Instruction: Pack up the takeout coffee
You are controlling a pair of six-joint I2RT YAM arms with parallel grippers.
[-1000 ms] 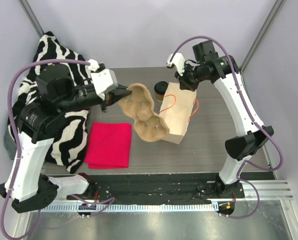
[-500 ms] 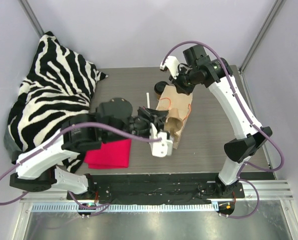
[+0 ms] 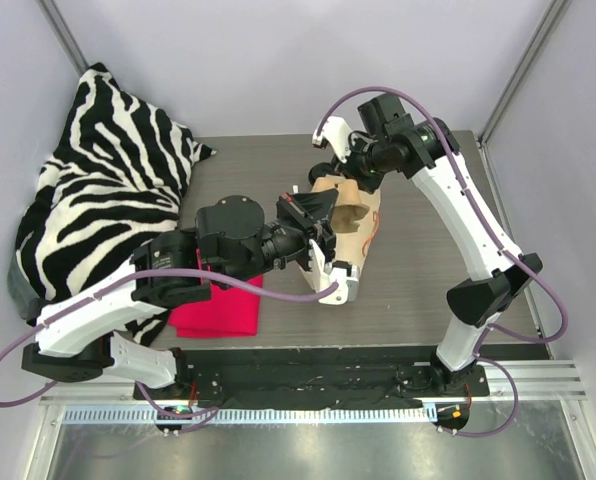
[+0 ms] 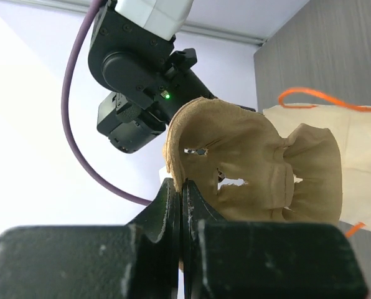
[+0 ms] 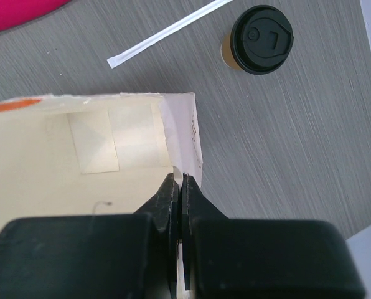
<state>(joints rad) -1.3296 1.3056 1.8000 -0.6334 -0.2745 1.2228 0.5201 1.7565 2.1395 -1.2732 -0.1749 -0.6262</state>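
The right gripper (image 5: 179,180) pinches the bag (image 5: 79,187) rim, apparently to hold its mouth open, while the left gripper (image 4: 180,187) clamps the carrier (image 4: 254,168) edge at that mouth, and the lidded coffee (image 5: 260,40) stands on the table (image 5: 297,156) near the bag.

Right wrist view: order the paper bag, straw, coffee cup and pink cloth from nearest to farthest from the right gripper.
1. The paper bag: its edge is pinched in the right gripper, spreading left.
2. The straw, upper left, and the coffee cup, upper right: too close to call.
3. The pink cloth: far top-left corner.
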